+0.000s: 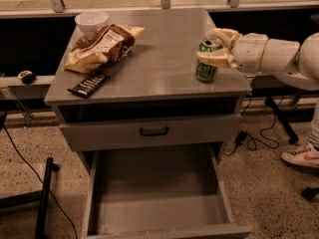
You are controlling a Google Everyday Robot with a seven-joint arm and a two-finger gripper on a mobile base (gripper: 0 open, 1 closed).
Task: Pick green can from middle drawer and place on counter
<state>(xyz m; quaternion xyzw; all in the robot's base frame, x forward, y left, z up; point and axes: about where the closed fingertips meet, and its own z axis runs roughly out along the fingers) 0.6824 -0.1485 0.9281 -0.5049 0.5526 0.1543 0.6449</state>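
- Grey counter under dim light. The green can stands upright near its right edge. Its base appears to rest on the slab, though I cannot rule out a sliver of gap.
- My end effector comes in from the right of the can. Its two pale fingers are opening around the can's upper half, one on the near side and one on the far side.
- Well to the left of the can: a chip bag, a white bowl and a dark flat bar. Nothing crowds the can.
- Below the can, the middle drawer is pulled out, its floor bare.
- Handling, my judgement: thin metal wall, light. It would dent under a hard squeeze if empty, and be stiffer and heavier if full. The smooth painted side is likely slippery. It is tall on a narrow base, so a sideways nudge could tip it.
- Hold, my judgement: across the diameter on the straight cylindrical wall, not on the tapered rim or pull tab. The fingers' present placement fits that.
- Task state, my judgement: the can is out of the drawer and at the counter, with only the release to finish. I should keep parting the fingers evenly and back off to the right of the can without dragging it.
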